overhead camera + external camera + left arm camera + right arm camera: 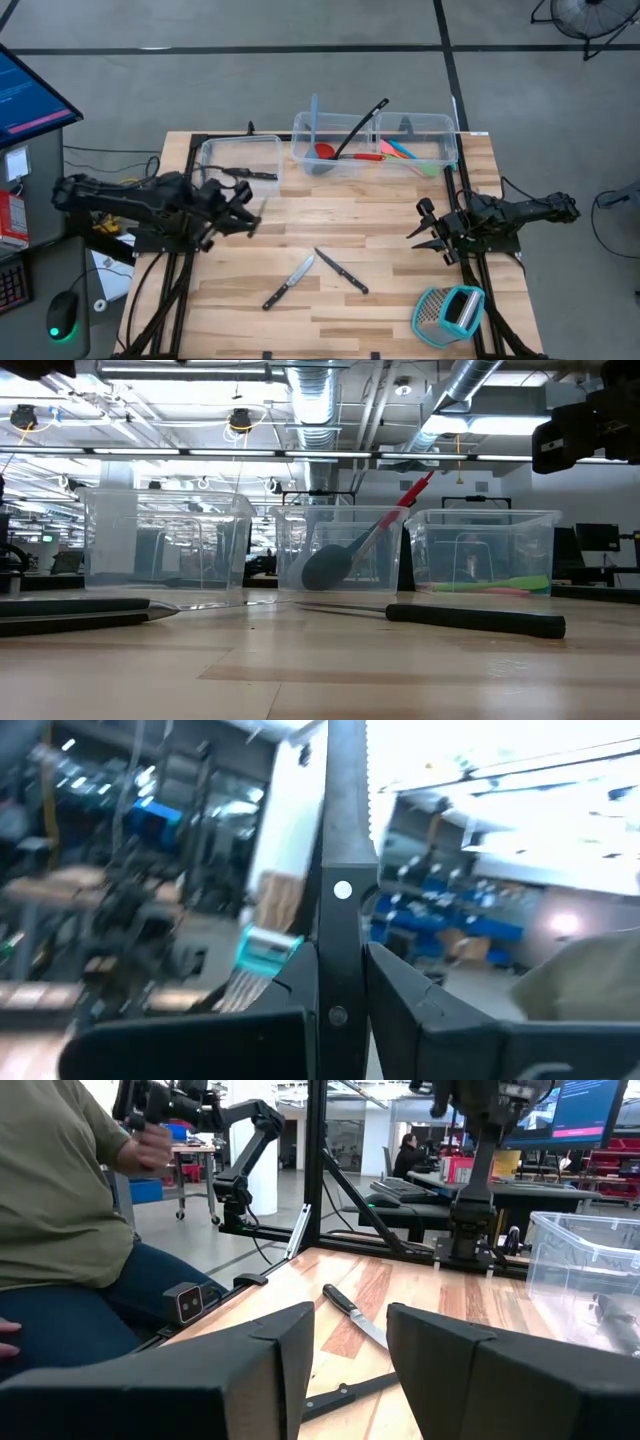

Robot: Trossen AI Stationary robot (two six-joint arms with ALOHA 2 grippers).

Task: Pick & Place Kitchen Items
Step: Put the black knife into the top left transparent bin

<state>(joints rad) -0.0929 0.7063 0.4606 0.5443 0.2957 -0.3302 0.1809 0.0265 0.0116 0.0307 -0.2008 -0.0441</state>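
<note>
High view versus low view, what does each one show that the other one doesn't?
Only the high view shows the teal-framed grater, the left gripper and the blue spatula standing in the middle bin. Only the low view shows the room's ceiling ducts beyond the table. Both show the three clear bins, the black spoon leaning in the middle one, and two knives on the table.

Two dark matte-black arms, chunky jointed segments, black cables trailing at the bases. Left gripper [243,205] and right gripper [428,232] both black, with angular wedge-shaped fingers [250,1365]. Left wrist view: small round silver rivets on the held knife's handle, smooth flat-faced plastic finger housings
</note>
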